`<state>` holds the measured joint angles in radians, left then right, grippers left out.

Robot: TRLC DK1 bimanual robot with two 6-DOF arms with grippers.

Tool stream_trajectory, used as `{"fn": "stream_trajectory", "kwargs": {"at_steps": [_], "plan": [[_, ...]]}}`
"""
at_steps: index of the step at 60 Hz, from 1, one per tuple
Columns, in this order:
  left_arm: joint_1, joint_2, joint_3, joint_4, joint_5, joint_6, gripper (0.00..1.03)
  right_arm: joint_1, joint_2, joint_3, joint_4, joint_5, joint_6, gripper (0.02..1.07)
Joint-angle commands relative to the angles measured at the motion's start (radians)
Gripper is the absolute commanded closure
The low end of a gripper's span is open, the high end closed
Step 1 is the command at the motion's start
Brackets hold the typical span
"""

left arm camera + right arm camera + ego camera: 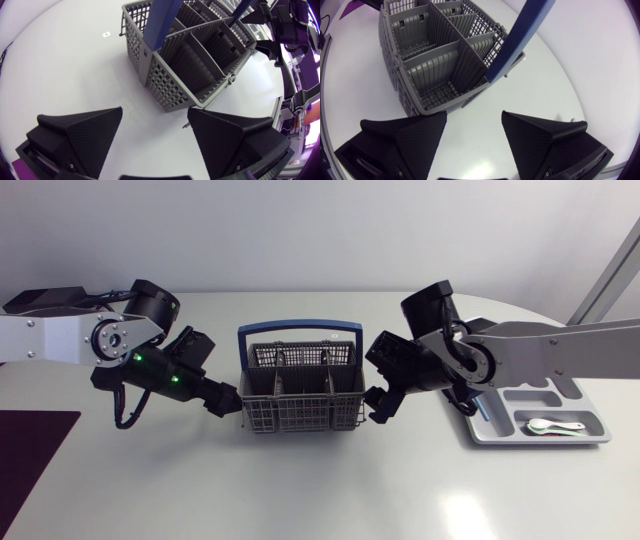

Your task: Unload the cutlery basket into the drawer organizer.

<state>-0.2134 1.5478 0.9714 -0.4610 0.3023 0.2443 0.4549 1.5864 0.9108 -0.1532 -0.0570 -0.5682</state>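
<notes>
The grey mesh cutlery basket (pixel 300 418) with its blue handle (pixel 298 329) stands at the table's middle; its compartments look empty. My left gripper (pixel 225 398) sits at the basket's left end, open, a corner of the basket (pixel 170 85) just ahead of its fingers (pixel 85 132). At the right end is my right gripper (pixel 380 402), also open, with the basket (pixel 445 102) and handle (pixel 520 40) ahead of its fingers (pixel 545 135). Nothing lies between either pair. The grey drawer organizer (pixel 540 442) lies at the far right, holding a white spoon (pixel 555 425).
A blue item (pixel 478 408) lies at the organizer's left edge, partly hidden under my right arm. A dark purple mat (pixel 30 450) lies at the table's left front edge. My right arm (pixel 285 25) shows beyond the basket in the left wrist view.
</notes>
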Motion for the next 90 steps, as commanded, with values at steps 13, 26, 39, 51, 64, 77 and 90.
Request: {"fn": "stream_trajectory", "kwargs": {"at_steps": [13,26,39,51,64,77,90], "plan": [[0.023,0.029,0.032,0.013,0.006,0.015,0.11,0.056,0.014,-0.004,0.003,-0.001,0.033,0.27],[0.022,0.024,0.023,0.013,0.004,0.015,0.11,0.044,0.015,-0.015,0.007,0.034,0.028,0.27],[0.072,0.001,0.000,0.013,0.004,0.027,0.06,0.002,0.000,-0.053,0.023,0.080,0.021,0.14],[0.143,-0.051,-0.028,0.013,0.006,0.039,0.05,-0.042,-0.063,-0.101,0.023,0.083,0.013,0.07],[0.230,-0.187,-0.056,0.038,0.008,-0.028,0.05,-0.121,-0.164,-0.144,-0.002,0.079,-0.004,0.07],[0.292,-0.327,-0.122,0.076,0.004,0.059,0.05,-0.282,-0.281,-0.178,0.007,0.079,0.057,0.07],[0.304,-0.514,-0.223,0.111,0.006,0.021,0.05,-0.371,-0.407,-0.228,0.027,0.080,0.077,0.07]]}}
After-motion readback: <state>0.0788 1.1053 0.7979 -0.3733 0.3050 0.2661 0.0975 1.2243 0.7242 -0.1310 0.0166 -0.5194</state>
